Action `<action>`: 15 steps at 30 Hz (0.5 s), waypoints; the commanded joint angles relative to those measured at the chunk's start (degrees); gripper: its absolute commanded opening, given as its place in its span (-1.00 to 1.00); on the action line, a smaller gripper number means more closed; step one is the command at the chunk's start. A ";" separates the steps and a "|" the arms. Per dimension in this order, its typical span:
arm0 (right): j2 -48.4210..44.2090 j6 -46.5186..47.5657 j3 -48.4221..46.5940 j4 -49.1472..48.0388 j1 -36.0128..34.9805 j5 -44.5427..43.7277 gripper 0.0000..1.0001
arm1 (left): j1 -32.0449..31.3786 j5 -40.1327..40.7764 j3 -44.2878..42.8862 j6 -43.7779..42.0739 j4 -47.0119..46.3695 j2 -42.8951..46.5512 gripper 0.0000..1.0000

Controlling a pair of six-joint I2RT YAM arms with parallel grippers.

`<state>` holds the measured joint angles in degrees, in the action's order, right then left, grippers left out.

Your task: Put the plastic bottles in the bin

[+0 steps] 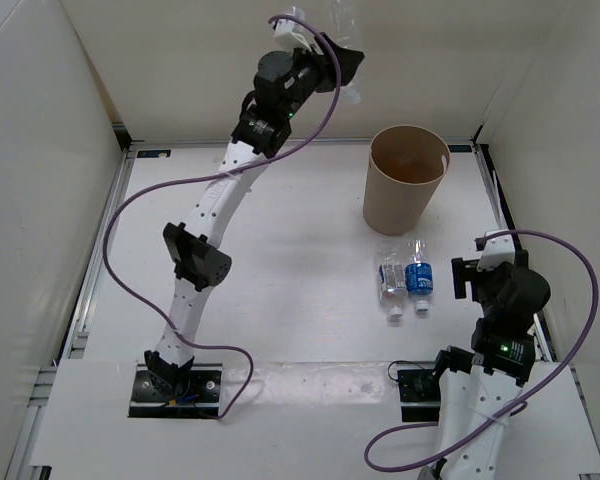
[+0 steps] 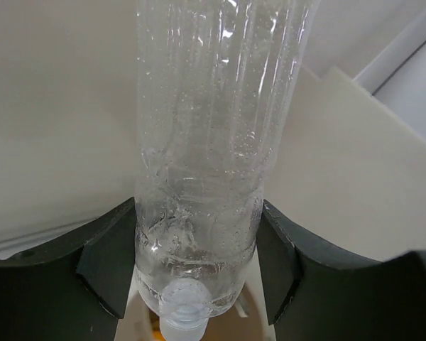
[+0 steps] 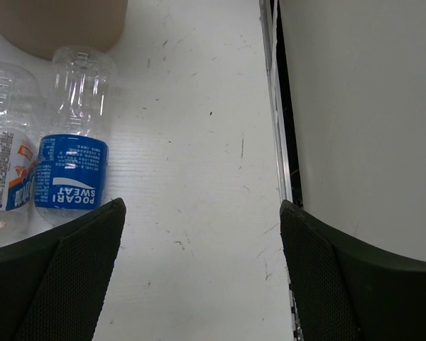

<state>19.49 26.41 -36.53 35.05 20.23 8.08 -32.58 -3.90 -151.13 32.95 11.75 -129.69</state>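
My left gripper [image 1: 322, 52] is raised high at the back, shut on the longer clear bottle [image 1: 330, 22]. In the left wrist view the gripper [image 2: 197, 238] holds this bottle [image 2: 213, 128] by its shoulder, with the white cap [image 2: 181, 328] farthest from the camera. A tan surface [image 2: 252, 320] and a speck of orange show past the cap. The tan bin [image 1: 407, 180] stands upright at the back right. The pale-label bottle [image 1: 390, 277] and the blue-label bottle [image 1: 419, 276] lie side by side in front of it. My right gripper [image 1: 477, 264] is open and empty just right of them. In the right wrist view the gripper [image 3: 202, 213] has the blue-label bottle [image 3: 71, 177] and the pale-label bottle [image 3: 3, 170] to its left.
White walls enclose the table on three sides. A metal rail [image 3: 278, 128] and the right wall run close beside my right gripper. The bin's base [image 3: 57, 21] shows at the top left of the right wrist view.
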 commanded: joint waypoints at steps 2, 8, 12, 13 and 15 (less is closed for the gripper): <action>0.20 -3.82 -2.92 -1.22 -0.10 -0.34 0.81 | -3.88 -0.85 -4.60 9.67 -4.37 -5.56 0.21; -0.24 -6.46 -5.12 3.36 -1.07 1.85 0.81 | -8.37 0.20 -4.44 4.52 -1.21 -7.16 0.23; -0.59 -6.99 -4.77 3.89 -1.42 2.03 0.81 | -10.57 2.14 -3.47 2.39 1.34 -7.86 0.30; -0.50 -7.25 -4.77 3.89 -1.59 2.29 0.81 | -10.92 2.40 -3.56 2.03 1.35 -8.03 0.32; -0.41 -7.60 -5.04 3.28 -2.12 2.47 0.81 | -11.28 2.49 -3.47 1.77 1.96 -8.91 0.32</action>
<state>19.42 20.62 -39.35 38.76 18.83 9.52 -43.79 -2.94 -154.15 36.51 13.58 -140.31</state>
